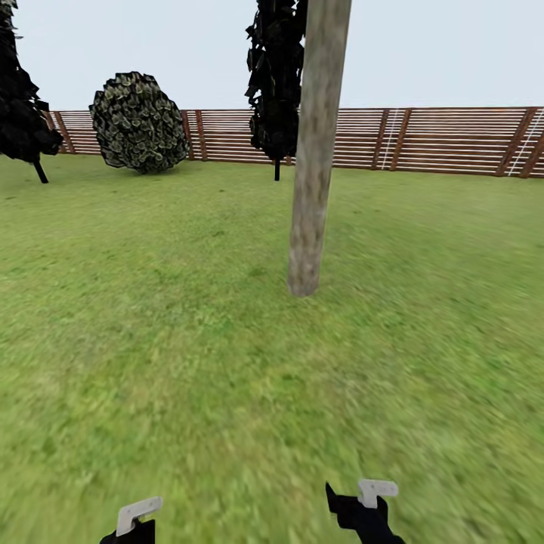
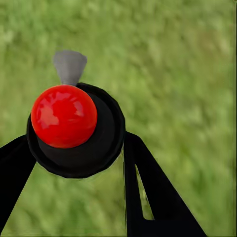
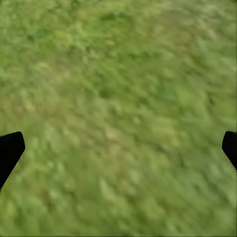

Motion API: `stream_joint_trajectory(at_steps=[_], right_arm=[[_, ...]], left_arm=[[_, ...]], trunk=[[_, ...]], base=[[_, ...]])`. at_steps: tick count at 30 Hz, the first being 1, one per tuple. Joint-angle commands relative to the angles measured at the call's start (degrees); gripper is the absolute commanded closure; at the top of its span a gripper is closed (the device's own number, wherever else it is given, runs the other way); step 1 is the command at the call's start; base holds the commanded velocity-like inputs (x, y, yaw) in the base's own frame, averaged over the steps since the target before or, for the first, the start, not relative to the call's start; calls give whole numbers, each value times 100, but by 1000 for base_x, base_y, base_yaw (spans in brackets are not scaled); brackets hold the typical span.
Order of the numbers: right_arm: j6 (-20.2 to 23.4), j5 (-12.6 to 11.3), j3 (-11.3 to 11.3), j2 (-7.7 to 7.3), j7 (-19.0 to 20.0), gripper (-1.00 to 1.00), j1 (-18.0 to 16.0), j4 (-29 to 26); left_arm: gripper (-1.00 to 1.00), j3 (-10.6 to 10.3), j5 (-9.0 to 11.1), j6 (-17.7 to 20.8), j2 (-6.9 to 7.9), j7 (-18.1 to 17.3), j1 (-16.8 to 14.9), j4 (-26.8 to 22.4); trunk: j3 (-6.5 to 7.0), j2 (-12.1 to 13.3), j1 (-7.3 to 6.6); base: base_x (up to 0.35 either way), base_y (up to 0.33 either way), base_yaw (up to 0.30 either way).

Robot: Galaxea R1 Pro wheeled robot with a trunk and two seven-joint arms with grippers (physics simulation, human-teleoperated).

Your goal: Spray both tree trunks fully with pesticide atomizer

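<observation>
Broadly, the garden's wide green lawn stretches ahead to a brown fence of horizontal wooden slats. A thick, leaning, mottled grey-brown tree trunk stands in the grass a fair way in front of the robot. Behind it are a slimmer tree with dark ragged foliage, a round bush of pale-edged dark leaves and another dark tree at the lawn's edge.

Low in the head view both arms hang over the grass. The left gripper is near the bottom edge and the right gripper is a little further forward.

In the right wrist view that gripper's black fingers stand wide apart with nothing but grass between them.

In the left wrist view the dark fingers close in on a round black body with a glossy red cap and a light grey nozzle. Seen end-on it is hard to read, but it is probably the pesticide atomizer, held clear of the ground by the left gripper.

As a judgement, the pick-up is done. The trunk shows no pale specks of pesticide, so spraying of this tree looks not yet begun, and the robot is too far off for it. What is left is closing in on the trunk, covering it, and then doing the same for the second tree.
</observation>
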Motion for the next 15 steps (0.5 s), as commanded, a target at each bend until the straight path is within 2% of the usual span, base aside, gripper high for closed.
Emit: stream_joint_trajectory(at_steps=[1, 15], right_arm=[[0, 0, 0, 0, 2, -100, 0, 0], [0, 0, 0, 0, -1, -100, -1, 0]], left_arm=[[100, -1, -4, 0, 0, 4, 0, 0], [100, -1, -4, 0, 0, 3, 0, 0]], trunk=[[0, 0, 0], [0, 0, 0]], base=[[340, 0, 0], [340, 0, 0]])
